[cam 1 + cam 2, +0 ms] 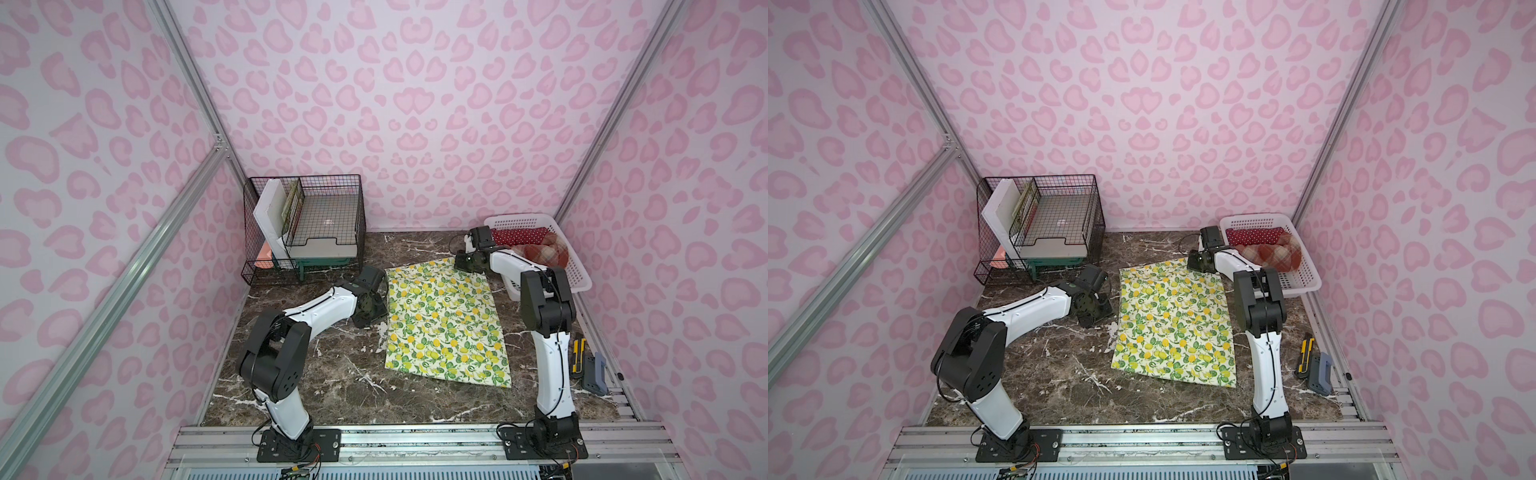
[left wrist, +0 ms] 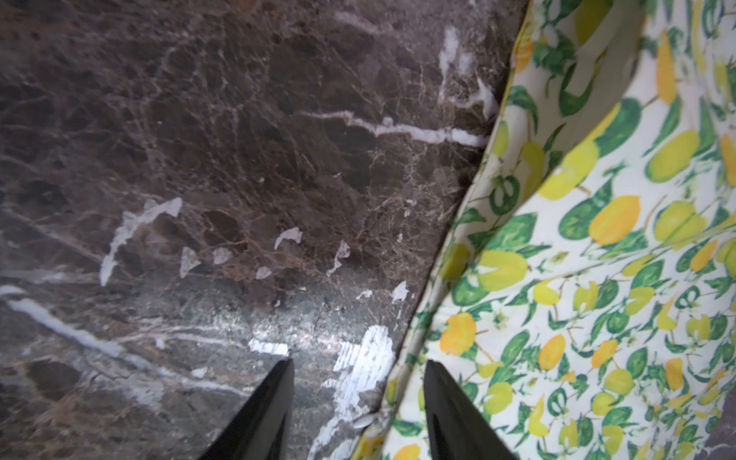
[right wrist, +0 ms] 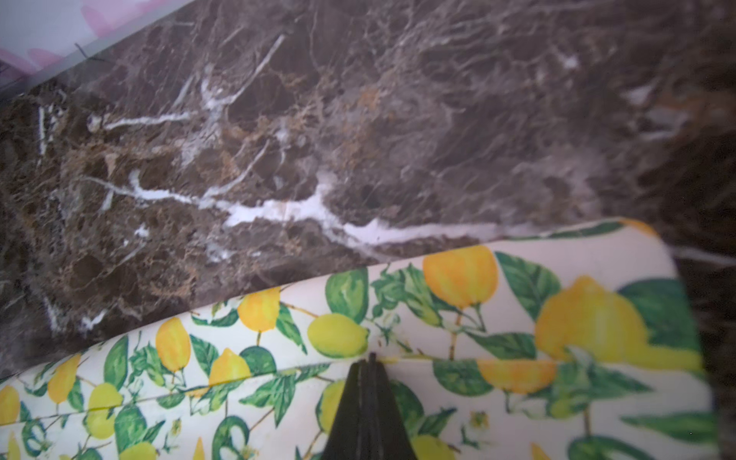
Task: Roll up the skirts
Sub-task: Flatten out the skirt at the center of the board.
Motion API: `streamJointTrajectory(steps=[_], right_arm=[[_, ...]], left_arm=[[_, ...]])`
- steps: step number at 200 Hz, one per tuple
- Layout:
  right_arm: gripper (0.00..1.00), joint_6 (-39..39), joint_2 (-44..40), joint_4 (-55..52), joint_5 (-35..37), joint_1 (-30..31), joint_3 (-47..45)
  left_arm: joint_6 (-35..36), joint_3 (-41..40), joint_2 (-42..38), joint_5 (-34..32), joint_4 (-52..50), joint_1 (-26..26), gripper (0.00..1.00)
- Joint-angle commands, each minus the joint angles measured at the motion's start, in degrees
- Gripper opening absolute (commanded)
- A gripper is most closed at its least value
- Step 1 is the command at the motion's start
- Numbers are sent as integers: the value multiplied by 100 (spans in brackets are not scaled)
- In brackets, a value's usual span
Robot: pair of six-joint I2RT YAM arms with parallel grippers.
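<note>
At the middle of the marble table [image 1: 332, 395] the lemon skirt [image 1: 446, 320] lies spread flat, its long sides running from far to near. It is the only one not yet dealt with. The polka-dot skirt [image 1: 519, 236] and the plaid skirt [image 1: 540, 249] sit bundled in the white basket [image 1: 577, 270] at the far right, and to my eye they are already rolled.

I judge I'm at the start of the last roll, getting hold of the far edge. The right gripper [image 3: 370, 354] is down on the far right corner of the cloth with its jaws pressed together. The tip sits on a crease that runs out to either side. It may have a fold nipped, but the wrist view is too close for me to say.

The left gripper [image 2: 358, 362] is low at the skirt's left edge, a little nearer than the far left corner. Its jaws stand apart, one finger over bare marble and the other over the print — nothing is caught between them.

Next I need the left jaws to close on that edge, ideally closer to the far corner. Then both arms can lift the far hem together and turn it over toward the near side. They have to stay level with each other — if one side leads, the thin cloth will roll into a cone.
</note>
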Motion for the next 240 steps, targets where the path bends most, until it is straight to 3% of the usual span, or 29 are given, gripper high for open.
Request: streamJointTrajectory(steps=[1,15,35,68,91,116,138,162,197,240], right_arm=[[1,1,76,-593,228,35,182],[8,-49,69,-709,214,77,412],[28,-100,-227,-793,417,204,507],[45,-94,-1388,-834,778,386,-84],[46,61,-2549,-786,970,500,-1308],[46,439,-4248,-625,1336,753,-3456],[47,843,-5553,-995,1874,1092,-4924],[47,1413,-6961,-1503,1982,1447,-6086],[46,2432,-8495,-2141,2114,1992,-6787],[46,3222,-8687,-2248,2138,2192,-6762]], left_arm=[[30,-242,-287,47,-199,0,56],[10,-585,-665,9,-302,-9,57],[-26,-1209,-1451,-22,-418,-165,59],[-15,-1745,-2524,-106,-824,-1057,64],[-233,-2039,-2723,-97,-680,-1622,64],[-549,-2346,-2590,-174,-258,-1999,61],[-727,-2482,-2563,-331,160,-2189,60],[-850,-2629,-2646,-453,565,-2263,61],[-1036,-2764,-2512,-602,924,-2294,60],[-1606,-2812,-1842,-372,1246,-2303,55]])
